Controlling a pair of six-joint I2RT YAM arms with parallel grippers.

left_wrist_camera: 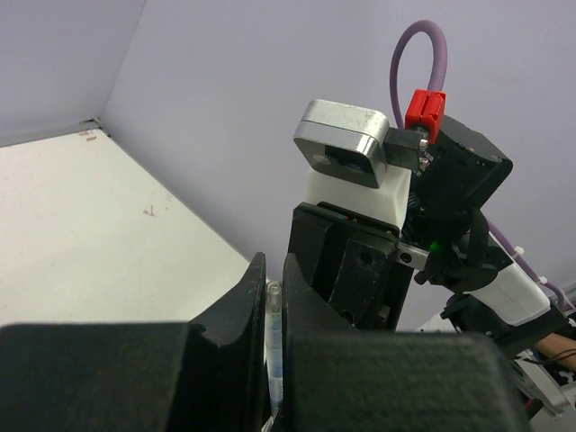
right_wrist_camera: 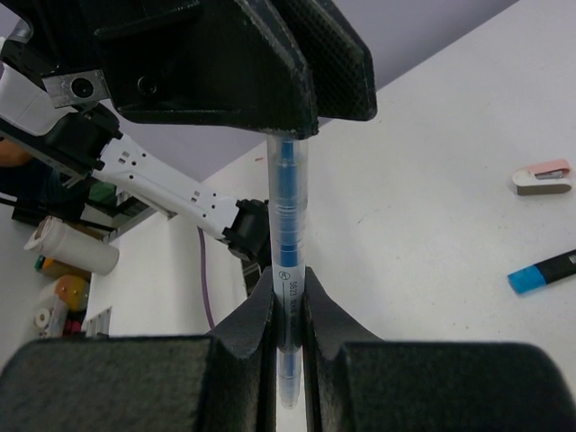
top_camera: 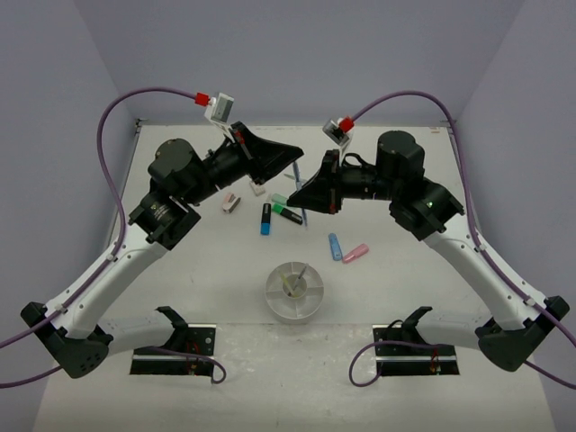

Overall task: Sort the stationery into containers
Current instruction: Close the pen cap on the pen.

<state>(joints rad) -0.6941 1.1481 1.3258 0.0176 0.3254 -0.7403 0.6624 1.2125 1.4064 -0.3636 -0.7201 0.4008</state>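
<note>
From above, the left gripper (top_camera: 295, 155) and right gripper (top_camera: 294, 199) meet tip to tip over the far middle of the table (top_camera: 180, 297), both pinching one blue pen (top_camera: 298, 175), well beyond the white dish (top_camera: 273, 302). The left wrist view shows its jaws nearly closed on the pen's (left_wrist_camera: 274, 346) clear barrel. In the right wrist view, its jaws clamp the pen's (right_wrist_camera: 286, 198) lower end, the other gripper (right_wrist_camera: 290, 126) gripping the top; a stapler (right_wrist_camera: 543, 177) and a blue highlighter (right_wrist_camera: 549, 270) lie on the table.

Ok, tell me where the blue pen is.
In the top view the blue pen sits centre back, clamped between the left gripper and right gripper.
</note>
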